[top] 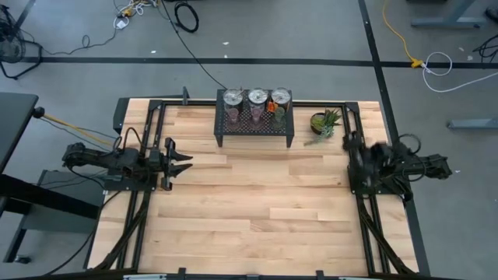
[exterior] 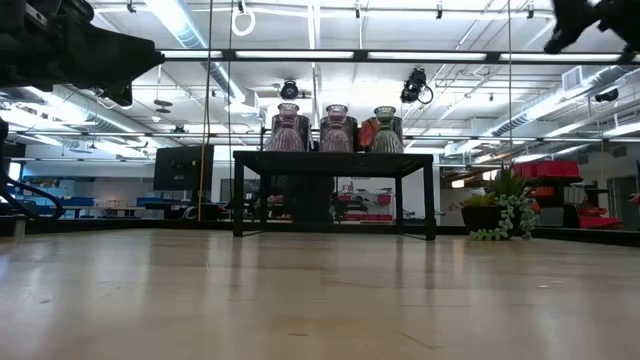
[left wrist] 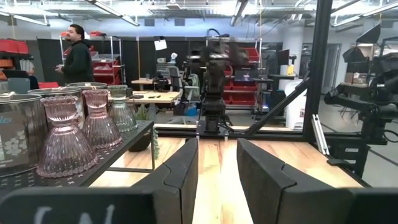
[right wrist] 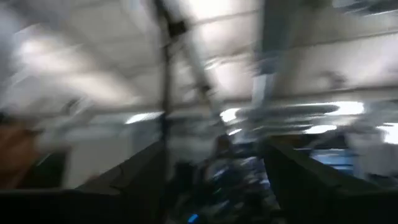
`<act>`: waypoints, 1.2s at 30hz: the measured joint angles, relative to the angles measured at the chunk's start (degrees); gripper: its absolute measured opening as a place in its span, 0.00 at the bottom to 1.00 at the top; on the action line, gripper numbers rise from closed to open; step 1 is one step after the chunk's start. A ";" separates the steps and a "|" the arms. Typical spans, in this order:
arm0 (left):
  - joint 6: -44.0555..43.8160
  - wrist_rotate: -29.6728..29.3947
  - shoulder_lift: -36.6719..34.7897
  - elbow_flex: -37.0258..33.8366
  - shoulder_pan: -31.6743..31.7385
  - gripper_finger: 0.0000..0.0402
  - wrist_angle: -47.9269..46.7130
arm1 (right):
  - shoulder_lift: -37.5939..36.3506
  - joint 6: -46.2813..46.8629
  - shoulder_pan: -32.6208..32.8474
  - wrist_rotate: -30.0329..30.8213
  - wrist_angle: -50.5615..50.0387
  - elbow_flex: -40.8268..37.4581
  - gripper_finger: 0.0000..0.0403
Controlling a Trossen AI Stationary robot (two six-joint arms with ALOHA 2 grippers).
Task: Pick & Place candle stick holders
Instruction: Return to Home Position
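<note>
L arm is staying raised at the table's [top: 257, 210] left edge, about mid-depth, w/ the left gripper [top: 185, 162] pointing right across the boards. Its fingers are standing apart, nothing between them. It's sitting left of and nearer than the rack [top: 254, 134], well apart from it. So it's posing little threat unless you're swinging it far-right while folding. Then a finger could be clipping the near-left glass holder.

Centre-far: all three candle stick holders are standing upright on the rack top, so placing looks done, imo, w/ only parking the arms left. The three lidded glass jars are making the far row, the right one carrying the orange bit. The two pink glass holders [top: 233, 117] and the green glass holder [top: 278, 117] are making the near row, pinks left and middle, green right. They're packed close, neighbours just beside each other, so I'm judging any jolt to the rack as the main risk. One glass piece tipping could be taking the next w/ it.

Right: the plant [top: 324, 123] is standing just beside the rack's right end. R arm is moving fast at the right edge, near the plant, w/ the right gripper [right wrist: 215, 146] aiming up at the ceiling, fingers apart and empty. A wide elbow sweep there could be knocking the plant into the rack.
</note>
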 joint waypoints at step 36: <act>-0.33 2.03 0.07 0.00 -1.40 0.29 -2.49 | 0.05 -7.87 -0.07 23.91 -25.00 -0.04 0.67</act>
